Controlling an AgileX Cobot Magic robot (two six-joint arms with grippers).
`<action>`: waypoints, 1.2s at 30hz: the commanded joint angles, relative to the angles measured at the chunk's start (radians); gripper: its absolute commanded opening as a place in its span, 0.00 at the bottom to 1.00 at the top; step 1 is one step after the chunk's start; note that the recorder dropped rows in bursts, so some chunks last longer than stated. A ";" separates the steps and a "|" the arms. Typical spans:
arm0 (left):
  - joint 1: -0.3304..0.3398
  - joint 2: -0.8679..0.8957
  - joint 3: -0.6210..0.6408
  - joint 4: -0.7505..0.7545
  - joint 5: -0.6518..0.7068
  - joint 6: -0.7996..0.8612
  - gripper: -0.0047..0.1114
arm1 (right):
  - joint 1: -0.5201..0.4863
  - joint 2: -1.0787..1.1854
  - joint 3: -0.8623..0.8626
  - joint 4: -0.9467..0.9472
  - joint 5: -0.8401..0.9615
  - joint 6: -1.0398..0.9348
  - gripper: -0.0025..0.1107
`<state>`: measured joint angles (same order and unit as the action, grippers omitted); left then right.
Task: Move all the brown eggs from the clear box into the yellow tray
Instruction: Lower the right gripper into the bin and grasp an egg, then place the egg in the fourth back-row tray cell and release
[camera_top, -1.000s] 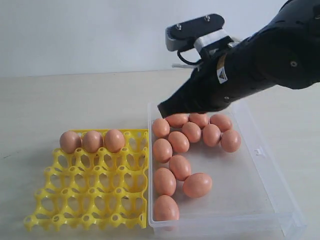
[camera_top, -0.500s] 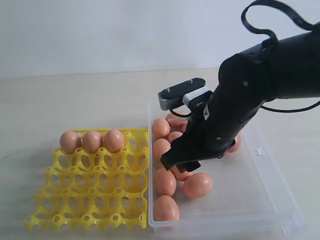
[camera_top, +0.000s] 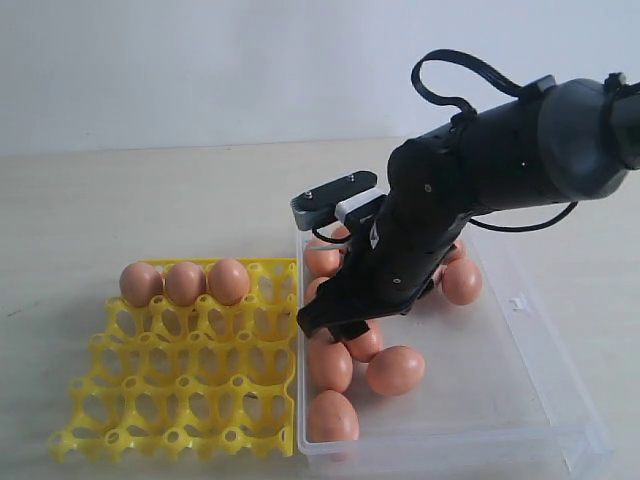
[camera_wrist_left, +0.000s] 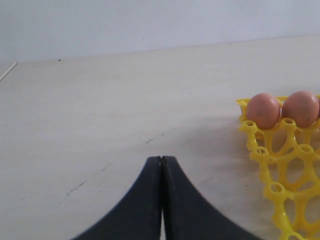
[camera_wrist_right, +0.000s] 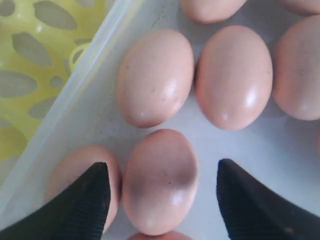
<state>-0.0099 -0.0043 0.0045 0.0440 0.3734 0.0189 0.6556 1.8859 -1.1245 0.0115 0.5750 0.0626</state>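
The yellow tray (camera_top: 180, 385) lies on the left with three brown eggs (camera_top: 184, 283) in its back row. To its right, the clear box (camera_top: 520, 390) holds several brown eggs (camera_top: 395, 369). My right gripper (camera_top: 335, 325) is low inside the box near the wall next to the tray. In the right wrist view it is open (camera_wrist_right: 161, 167), with one egg (camera_wrist_right: 160, 192) between its fingers and untouched. Another egg (camera_wrist_right: 75, 175) lies partly under one fingertip. My left gripper (camera_wrist_left: 161, 160) is shut and empty over bare table beside the tray's corner (camera_wrist_left: 280, 165).
The box wall (camera_wrist_right: 75, 100) runs close beside the gripper, with the tray (camera_wrist_right: 30, 65) just beyond it. More eggs (camera_wrist_right: 234, 75) crowd round the one between the fingers. The front right of the box floor (camera_top: 490, 340) is bare. A small latch tab (camera_top: 517, 301) sits on the box's right rim.
My right arm has come down from above the box's back and moved toward the tray side, so its gripper now sits among the eggs. Tray eggs have not moved.
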 joint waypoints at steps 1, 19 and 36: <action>0.003 0.004 -0.005 0.003 -0.001 0.003 0.04 | -0.004 0.050 -0.012 -0.017 0.005 -0.009 0.56; 0.003 0.004 -0.005 0.003 -0.001 0.003 0.04 | 0.012 -0.214 0.141 0.151 -0.593 -0.116 0.02; 0.003 0.004 -0.005 0.003 -0.001 0.003 0.04 | 0.013 0.055 0.259 -0.218 -1.227 0.236 0.02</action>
<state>-0.0099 -0.0043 0.0045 0.0440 0.3734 0.0189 0.6682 1.9073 -0.8634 -0.1884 -0.6202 0.2850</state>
